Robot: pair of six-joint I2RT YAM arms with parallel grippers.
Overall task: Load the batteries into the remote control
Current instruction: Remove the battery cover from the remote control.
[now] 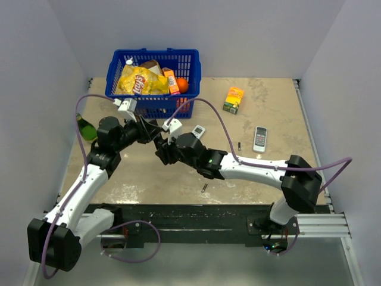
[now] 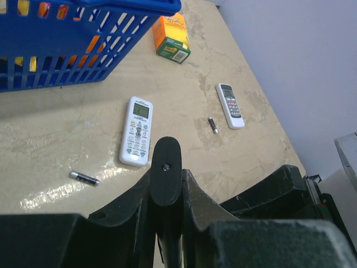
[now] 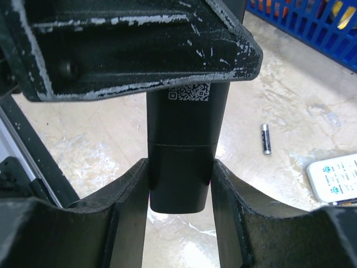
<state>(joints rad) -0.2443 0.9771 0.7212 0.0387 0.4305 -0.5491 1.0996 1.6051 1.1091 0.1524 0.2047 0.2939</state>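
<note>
a beige, marbled tabletop [image 1: 149, 186] boxed in by plain grey walls [image 1: 238, 36] carries the scene. nearest, low in the middle of the overhead frame, one battery [image 1: 204, 187] lies loose on the bare surface. just above it, at the centre, the arms meet: the left gripper [image 2: 166, 181] is pressed together on the remote control [image 3: 187, 120], apparently holding the slim black bar clear of the table, while the right gripper [image 3: 180, 164] has its fingers flush against both sides of the bar's end, below a fine seam [image 3: 181, 144] that looks like the battery cover's edge. right of centre lie a white remote with a small screen [image 1: 198, 131], the second battery [image 1: 239, 145] and a white remote with grey buttons [image 1: 260, 139]. farther up sit an orange carton [image 1: 234, 99] and a blue basket [image 1: 156, 53]. the step in hand seems to be opening the compartment; no battery is loaded. next, the left grip must hold firm while the right draws the cover straight along the bar without twisting.
</note>
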